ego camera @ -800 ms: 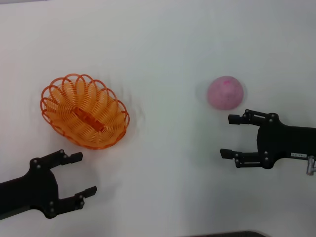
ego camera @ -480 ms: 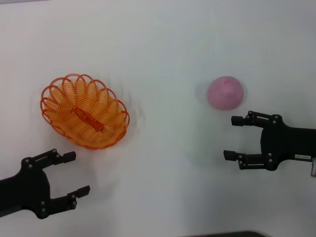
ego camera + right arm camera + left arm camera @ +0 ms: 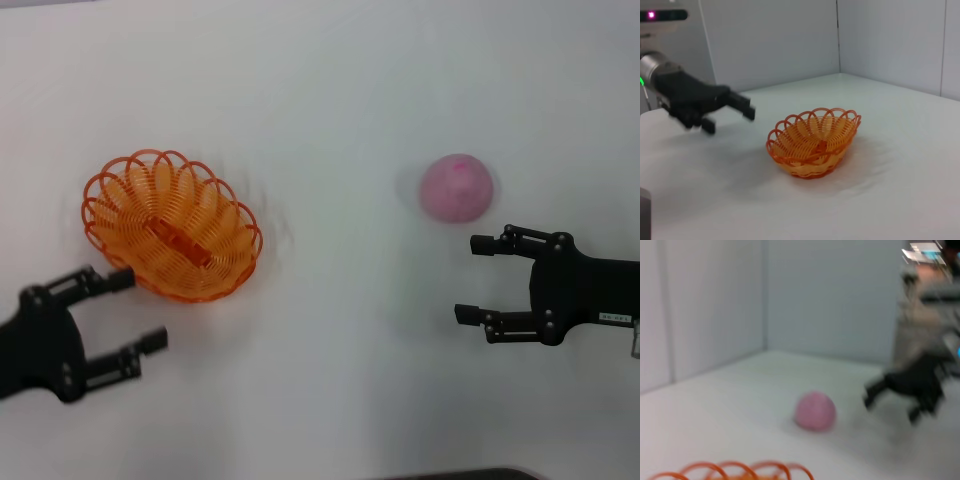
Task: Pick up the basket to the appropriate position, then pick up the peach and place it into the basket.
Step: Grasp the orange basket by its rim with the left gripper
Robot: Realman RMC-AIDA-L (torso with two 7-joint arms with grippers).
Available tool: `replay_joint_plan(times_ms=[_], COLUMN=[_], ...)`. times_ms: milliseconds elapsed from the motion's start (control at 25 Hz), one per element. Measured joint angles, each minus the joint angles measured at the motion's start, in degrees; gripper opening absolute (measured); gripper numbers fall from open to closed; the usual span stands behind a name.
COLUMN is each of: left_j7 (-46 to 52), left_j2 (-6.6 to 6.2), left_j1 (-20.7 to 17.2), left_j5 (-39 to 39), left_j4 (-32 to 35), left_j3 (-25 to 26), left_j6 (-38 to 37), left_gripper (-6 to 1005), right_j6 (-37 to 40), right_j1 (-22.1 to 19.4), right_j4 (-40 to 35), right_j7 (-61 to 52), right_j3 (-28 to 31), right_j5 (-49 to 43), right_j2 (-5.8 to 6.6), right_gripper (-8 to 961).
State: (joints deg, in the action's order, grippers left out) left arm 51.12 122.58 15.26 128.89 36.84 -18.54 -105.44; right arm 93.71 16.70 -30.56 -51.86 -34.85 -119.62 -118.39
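The oval orange wire basket (image 3: pixel 170 226) stands empty on the white table at the left; it also shows in the right wrist view (image 3: pixel 813 141) and its rim in the left wrist view (image 3: pixel 735 471). The pink peach (image 3: pixel 457 187) lies at the right, apart from the basket, and shows in the left wrist view (image 3: pixel 815 411). My left gripper (image 3: pixel 138 310) is open and empty just beside the basket's near left rim. My right gripper (image 3: pixel 474 278) is open and empty just in front of the peach, not touching it.
The white table (image 3: pixel 330 90) spreads around both objects. Grey walls close off the table's far sides in the wrist views. A dark strip (image 3: pixel 450 474) runs along the table's front edge.
My left gripper has moved left and up toward the basket's near rim, still open. My right gripper has shifted slightly right. Basket and peach have not moved.
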Motion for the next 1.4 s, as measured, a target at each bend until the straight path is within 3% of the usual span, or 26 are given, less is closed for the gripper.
replay_joint_plan(times_ms=[360,640,800,960,1400], left_j7=[31.4,46.4,53.8,60.1,67.1], left_j2=[-3.31,-4.64,-4.77,-4.55,-1.46], left_j1=[5.1,8.5,9.5,10.5,11.8], left_j5=[-1.5,-1.2,-1.1,0.5,8.0], left_j4=[0.6,2.7,6.1,10.7,23.9], left_j3=[3.8,3.4,1.5,-4.9,-20.5], left_j6=[-1.3,0.4,4.1,10.3,23.4], left_gripper=[780,770,767,766,765], right_j6=[-0.2,-0.3,-0.3,-0.3,-0.4], right_j1=[0.0,0.1,0.2,0.5,0.3], right_j4=[0.1,0.1,0.2,-0.1,-0.4], right_j7=[-0.1,-0.1,-0.1,-0.5,-1.6], right_j3=[0.6,0.7,0.7,0.6,0.5], right_j5=[0.0,0.0,0.0,0.0,-0.1], right_j2=[0.0,0.0,0.0,0.0,0.07], right_gripper=[892,892,892,892,892])
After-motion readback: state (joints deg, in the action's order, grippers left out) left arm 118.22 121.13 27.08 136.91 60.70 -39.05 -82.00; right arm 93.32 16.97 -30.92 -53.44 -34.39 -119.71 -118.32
